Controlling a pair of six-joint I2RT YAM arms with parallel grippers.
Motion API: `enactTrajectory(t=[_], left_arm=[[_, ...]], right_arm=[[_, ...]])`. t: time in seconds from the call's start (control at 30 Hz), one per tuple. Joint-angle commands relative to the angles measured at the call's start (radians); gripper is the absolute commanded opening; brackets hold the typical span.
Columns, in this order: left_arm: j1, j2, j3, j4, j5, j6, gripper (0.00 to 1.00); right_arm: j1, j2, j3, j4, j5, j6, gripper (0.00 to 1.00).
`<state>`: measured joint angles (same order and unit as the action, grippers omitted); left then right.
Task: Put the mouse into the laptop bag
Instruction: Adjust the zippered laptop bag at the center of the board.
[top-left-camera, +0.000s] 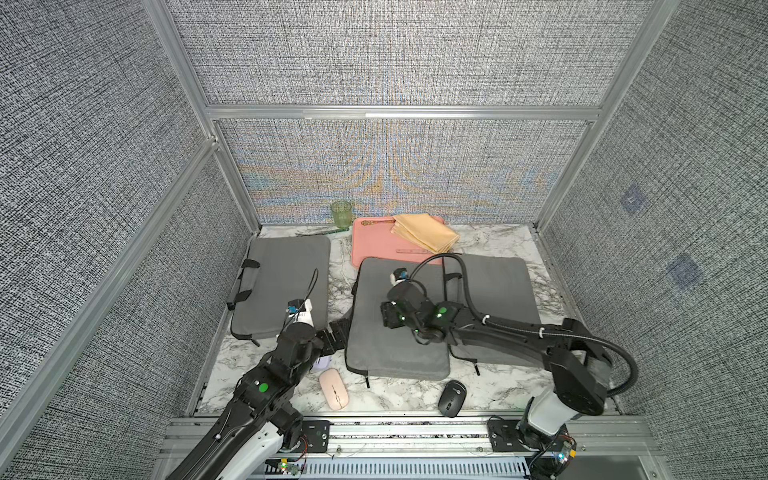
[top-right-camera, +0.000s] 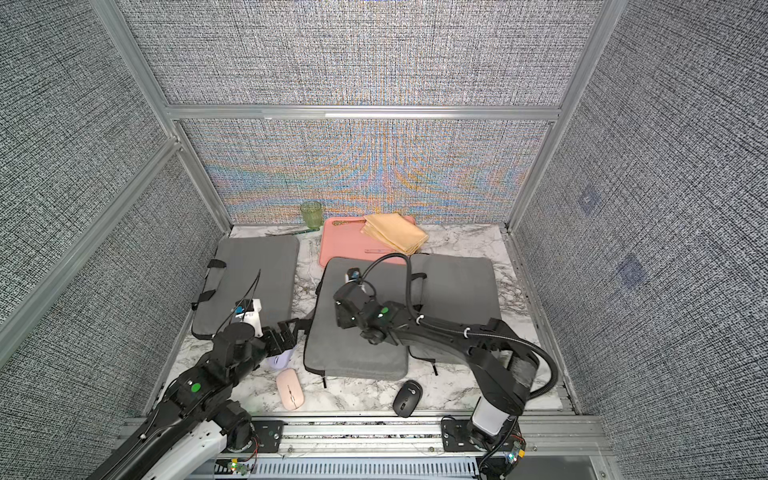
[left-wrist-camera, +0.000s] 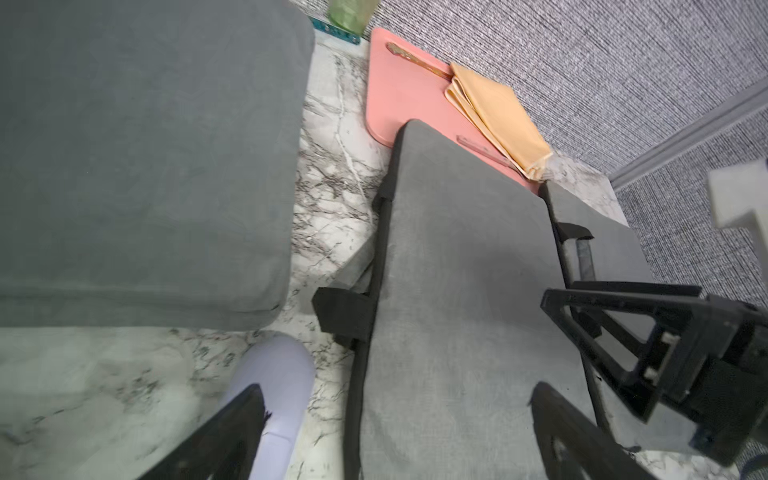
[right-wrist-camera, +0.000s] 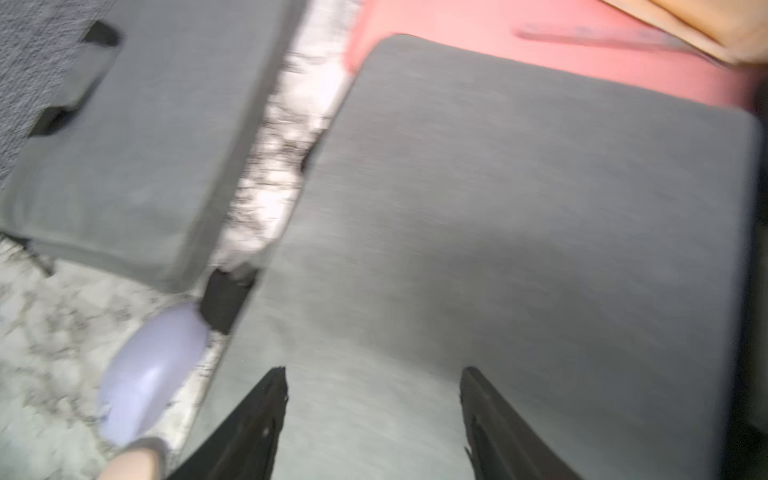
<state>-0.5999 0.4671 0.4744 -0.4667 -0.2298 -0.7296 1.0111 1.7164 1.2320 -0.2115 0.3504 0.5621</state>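
Three mice lie near the table's front: a lilac mouse (top-left-camera: 322, 363) (top-right-camera: 279, 360) (left-wrist-camera: 278, 382) (right-wrist-camera: 153, 365), a pink mouse (top-left-camera: 333, 389) and a black mouse (top-left-camera: 452, 397). The middle grey laptop bag (top-left-camera: 395, 357) (left-wrist-camera: 457, 291) (right-wrist-camera: 519, 208) lies flat. My left gripper (top-left-camera: 336, 332) (left-wrist-camera: 397, 399) is open over that bag's left edge, one finger next to the lilac mouse, holding nothing. My right gripper (top-left-camera: 388, 316) (right-wrist-camera: 374, 374) hovers open above the bag's top face, empty. The right wrist view is blurred.
A second grey bag (top-left-camera: 282, 282) lies at the left and a third (top-left-camera: 494, 299) at the right, partly under the middle one. Behind them are a pink tray (top-left-camera: 374, 245) with a yellow cloth (top-left-camera: 426, 232), and a green cup (top-left-camera: 341, 214).
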Motion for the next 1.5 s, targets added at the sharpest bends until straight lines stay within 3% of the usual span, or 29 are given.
enactTrajectory(t=[0.0,0.13,0.27,0.37,0.47,0.6,0.73,0.9,1.03,1.1,1.23,1.47], left_arm=[[0.018,-0.08,0.01,-0.109,-0.13,-0.002,0.99],[0.122,-0.078,0.03,-0.167,-0.125,0.005,0.99],[0.309,-0.008,0.047,-0.137,0.045,0.022,0.99],[0.396,0.014,0.074,-0.134,0.112,0.03,0.99],[0.434,0.06,0.097,-0.119,0.153,0.048,0.99],[0.451,0.124,0.119,-0.09,0.197,0.062,0.99],[0.457,0.135,0.12,-0.067,0.178,0.062,0.99],[0.461,0.146,0.137,-0.068,0.188,0.072,0.99],[0.462,0.142,0.15,-0.073,0.205,0.076,0.99],[0.46,0.148,0.153,-0.071,0.212,0.078,0.99],[0.462,0.156,0.149,-0.06,0.249,0.078,0.99],[0.461,0.129,0.059,0.043,0.402,0.053,0.99]], right_arm=[[0.065,0.118,0.118,-0.04,0.125,-0.101,0.7],[0.114,0.297,0.297,-0.045,0.142,-0.237,0.74],[0.121,0.439,0.44,-0.08,0.129,-0.307,0.76],[0.12,0.501,0.518,-0.118,0.104,-0.34,0.76],[0.125,0.543,0.555,-0.117,0.057,-0.374,0.76],[0.126,0.613,0.639,-0.194,0.089,-0.373,0.76],[0.124,0.672,0.701,-0.232,0.091,-0.38,0.75],[0.123,0.707,0.744,-0.26,0.104,-0.383,0.53],[0.115,0.676,0.727,-0.243,0.146,-0.351,0.14],[0.109,0.636,0.69,-0.212,0.149,-0.335,0.01],[0.101,0.526,0.585,-0.147,0.175,-0.281,0.0],[0.047,0.235,0.199,0.02,0.206,-0.095,0.0]])
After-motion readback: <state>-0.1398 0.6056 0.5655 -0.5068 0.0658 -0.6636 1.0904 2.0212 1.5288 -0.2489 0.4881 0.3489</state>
